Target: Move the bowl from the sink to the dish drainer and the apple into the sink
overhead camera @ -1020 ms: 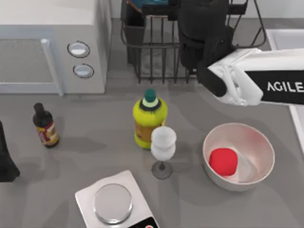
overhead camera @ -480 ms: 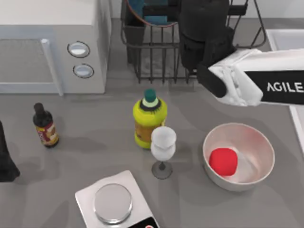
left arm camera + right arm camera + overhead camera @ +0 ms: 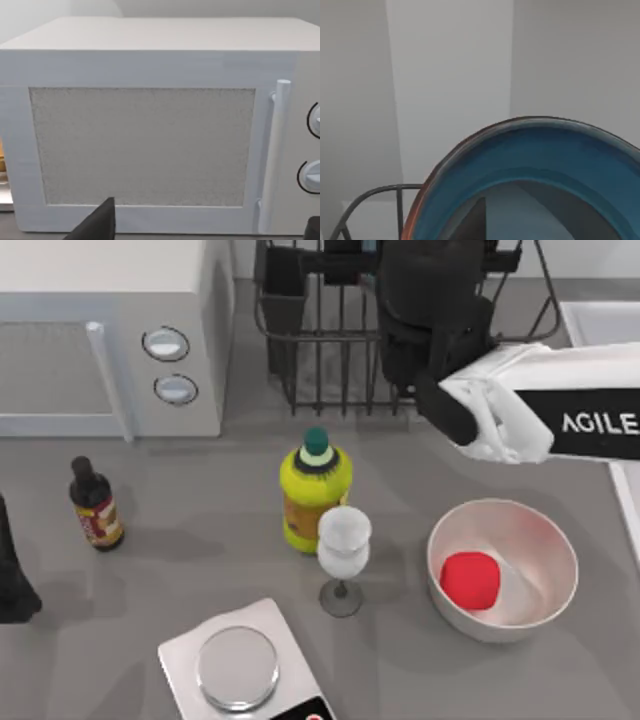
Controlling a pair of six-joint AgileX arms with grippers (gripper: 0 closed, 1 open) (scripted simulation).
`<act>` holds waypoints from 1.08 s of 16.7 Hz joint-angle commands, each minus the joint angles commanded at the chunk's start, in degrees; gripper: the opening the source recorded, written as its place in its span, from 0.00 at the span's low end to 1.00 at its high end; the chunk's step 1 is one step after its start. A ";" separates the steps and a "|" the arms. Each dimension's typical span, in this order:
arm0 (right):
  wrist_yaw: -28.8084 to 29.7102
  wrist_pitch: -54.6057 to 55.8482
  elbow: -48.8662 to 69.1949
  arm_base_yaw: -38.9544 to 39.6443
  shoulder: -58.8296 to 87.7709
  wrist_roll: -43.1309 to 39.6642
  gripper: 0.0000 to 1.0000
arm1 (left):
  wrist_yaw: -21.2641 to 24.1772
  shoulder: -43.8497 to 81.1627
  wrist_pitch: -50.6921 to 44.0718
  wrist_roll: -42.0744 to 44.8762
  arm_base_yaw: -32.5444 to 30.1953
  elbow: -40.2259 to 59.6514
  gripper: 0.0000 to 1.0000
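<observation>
Half done, seemingly: poises bowl [image 3: 530, 150] against right gripper [image 3: 479, 222] beside dish drainer [image 3: 330, 360] wires for setting in; cannot tell grip. Leaves apple [image 3: 470, 578] in white bowl [image 3: 545, 540] near sink [image 3: 600, 320]. Parks left gripper [image 3: 205, 232] spread, empty, facing microwave [image 3: 150, 125].

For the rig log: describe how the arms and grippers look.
The right arm is a white shell with a black panel lettered AGILE in white; its wrist end over the dish drainer is bulky matte black. The left arm shows a black part at the table's left edge.

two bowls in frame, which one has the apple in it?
The plain white bowl on the table's right, with the red apple inside. The teal-blue bowl with the orange-red rim line sits at the dish drainer.
</observation>
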 joint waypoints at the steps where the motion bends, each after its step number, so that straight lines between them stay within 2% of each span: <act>1: 0.00 0.00 0.00 0.00 0.00 0.00 1.00 | 0.00 0.00 0.00 0.00 0.00 0.00 1.00; 11: -0.42 -0.10 -0.52 -0.10 -0.48 0.00 1.00 | 0.00 0.00 0.00 0.00 0.00 0.00 1.00; 14: -4.20 -1.15 -5.50 -2.22 -5.26 0.05 1.00 | 0.00 0.00 0.00 0.00 0.00 0.00 1.00; 18: -13.15 -4.93 -18.81 -7.44 -19.70 0.29 1.00 | 0.00 0.00 0.00 0.00 0.00 0.00 1.00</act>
